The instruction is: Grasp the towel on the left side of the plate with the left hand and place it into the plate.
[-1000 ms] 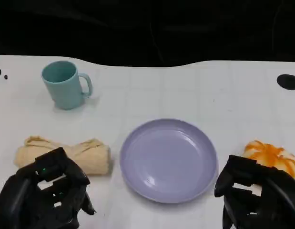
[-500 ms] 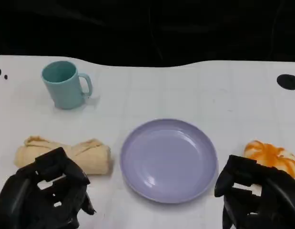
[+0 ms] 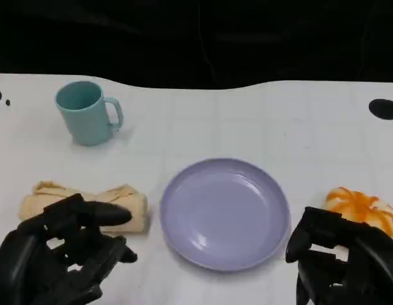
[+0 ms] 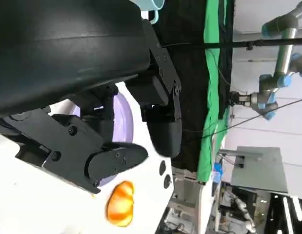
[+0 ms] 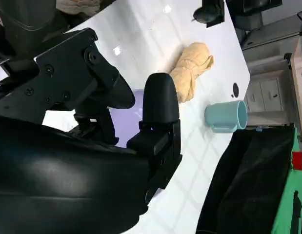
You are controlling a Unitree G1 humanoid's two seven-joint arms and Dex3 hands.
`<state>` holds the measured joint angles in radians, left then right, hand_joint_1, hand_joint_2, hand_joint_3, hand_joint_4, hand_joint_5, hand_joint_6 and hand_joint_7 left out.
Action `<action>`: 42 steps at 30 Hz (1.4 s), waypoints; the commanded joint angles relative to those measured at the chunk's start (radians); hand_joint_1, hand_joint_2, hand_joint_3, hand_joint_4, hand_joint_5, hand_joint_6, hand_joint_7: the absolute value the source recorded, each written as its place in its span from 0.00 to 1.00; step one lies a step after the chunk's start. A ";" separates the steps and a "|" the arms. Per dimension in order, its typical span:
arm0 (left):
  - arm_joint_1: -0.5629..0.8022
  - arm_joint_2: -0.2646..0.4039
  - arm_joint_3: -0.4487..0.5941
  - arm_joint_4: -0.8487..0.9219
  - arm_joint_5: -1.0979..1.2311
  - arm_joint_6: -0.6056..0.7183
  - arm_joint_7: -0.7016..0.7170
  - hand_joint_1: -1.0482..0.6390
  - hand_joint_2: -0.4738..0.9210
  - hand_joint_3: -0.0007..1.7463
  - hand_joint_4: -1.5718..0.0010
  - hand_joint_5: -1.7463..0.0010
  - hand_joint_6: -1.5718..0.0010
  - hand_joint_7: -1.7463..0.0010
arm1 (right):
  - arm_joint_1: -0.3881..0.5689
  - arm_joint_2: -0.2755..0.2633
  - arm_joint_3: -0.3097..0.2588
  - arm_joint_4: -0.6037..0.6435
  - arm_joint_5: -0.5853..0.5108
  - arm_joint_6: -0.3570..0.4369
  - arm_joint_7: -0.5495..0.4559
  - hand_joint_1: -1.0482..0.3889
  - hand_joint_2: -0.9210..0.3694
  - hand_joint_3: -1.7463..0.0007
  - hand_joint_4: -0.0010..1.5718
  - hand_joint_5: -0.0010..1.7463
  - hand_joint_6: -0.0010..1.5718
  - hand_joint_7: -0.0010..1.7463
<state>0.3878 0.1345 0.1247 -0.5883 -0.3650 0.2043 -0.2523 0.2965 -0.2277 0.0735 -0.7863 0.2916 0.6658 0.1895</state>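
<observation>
Fingers of the black left hand [image 3: 59, 257] have spread open, empty, just short of the rolled beige cloth towel [image 3: 88, 204] lying left of the round lavender plate [image 3: 225, 213].

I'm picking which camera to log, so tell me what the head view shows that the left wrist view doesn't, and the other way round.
Head view alone: the rolled beige towel beside the left hand, the right hand, and the whole teal mug. Left wrist view alone: a green backdrop and a grey robot arm beyond the table. Both: the purple plate, the orange object, the white table and the left hand's fingers.
</observation>
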 commanded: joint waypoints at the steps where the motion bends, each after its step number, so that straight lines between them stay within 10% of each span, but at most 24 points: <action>1: -0.023 0.130 0.009 -0.037 0.139 -0.009 -0.019 0.42 1.00 0.11 0.66 0.60 0.57 0.96 | -0.002 -0.006 -0.001 -0.019 0.001 0.015 -0.008 0.68 0.32 0.25 0.47 1.00 0.40 0.92; 12: -0.140 0.377 -0.039 -0.117 0.476 0.089 -0.067 0.31 1.00 0.04 0.79 0.85 0.77 1.00 | -0.006 -0.001 -0.006 -0.026 0.005 0.031 -0.015 0.68 0.31 0.25 0.47 1.00 0.40 0.92; 19: -0.278 0.504 -0.246 -0.047 0.915 0.127 -0.088 0.27 1.00 0.04 0.85 0.89 0.85 1.00 | 0.004 -0.007 -0.012 -0.038 0.010 0.037 -0.010 0.67 0.31 0.26 0.46 1.00 0.40 0.92; 42: -0.662 0.338 -0.534 0.568 1.322 0.156 -0.156 0.26 0.98 0.00 0.80 0.93 0.83 0.99 | 0.033 -0.010 -0.009 -0.069 0.009 0.053 -0.014 0.67 0.30 0.28 0.45 1.00 0.39 0.91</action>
<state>-0.2412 0.4780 -0.3955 -0.0821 0.9468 0.3626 -0.4074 0.3237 -0.2299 0.0721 -0.8413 0.2932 0.7137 0.1765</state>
